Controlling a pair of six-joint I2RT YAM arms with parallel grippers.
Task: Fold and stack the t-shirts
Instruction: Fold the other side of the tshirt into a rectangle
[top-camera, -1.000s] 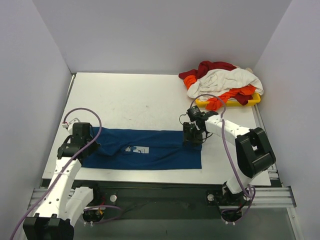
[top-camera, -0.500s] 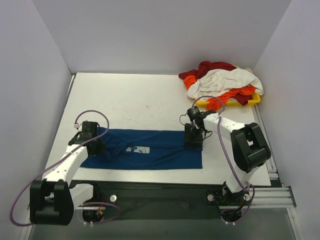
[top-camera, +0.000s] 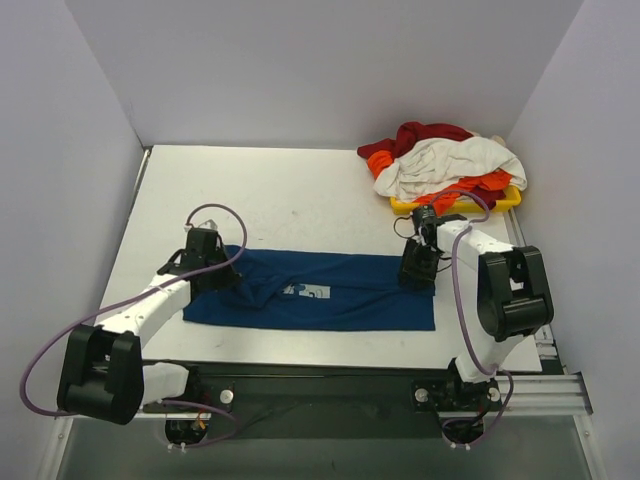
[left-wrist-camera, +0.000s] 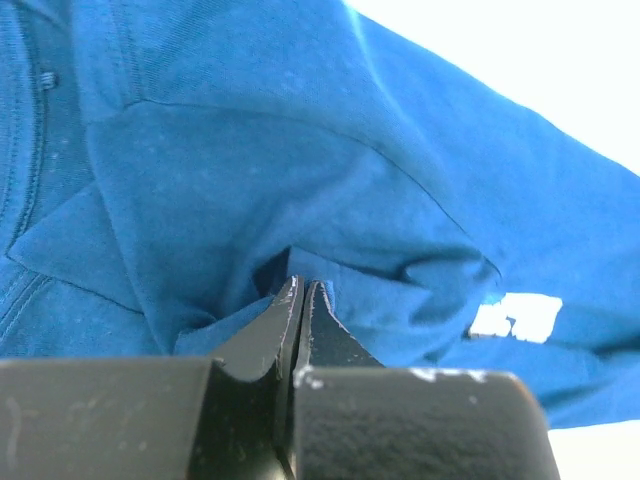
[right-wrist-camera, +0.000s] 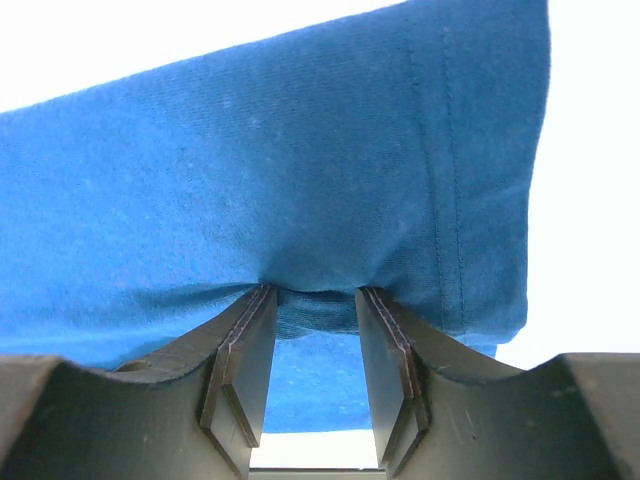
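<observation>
Wrist views alone confirm this: left tool (left-wrist-camera: 301, 300) pinched tight on blue t-shirt (top-camera: 340, 300), 9 o'clock end; right tool (right-wrist-camera: 311, 312) rests partly open near its 3 o'clock hem.

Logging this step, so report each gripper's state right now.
Left gripper: closed, pinching a fold of the blue t-shirt.
Right gripper: partly open, fingers apart on the cloth near the same shirt's hem.

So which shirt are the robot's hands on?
The dark blue shirt, spread out. The left hand pinches it; the right hand rests on it, fingers apart. The red, white and orange shirts lie heaped on the yellow tray.
</observation>
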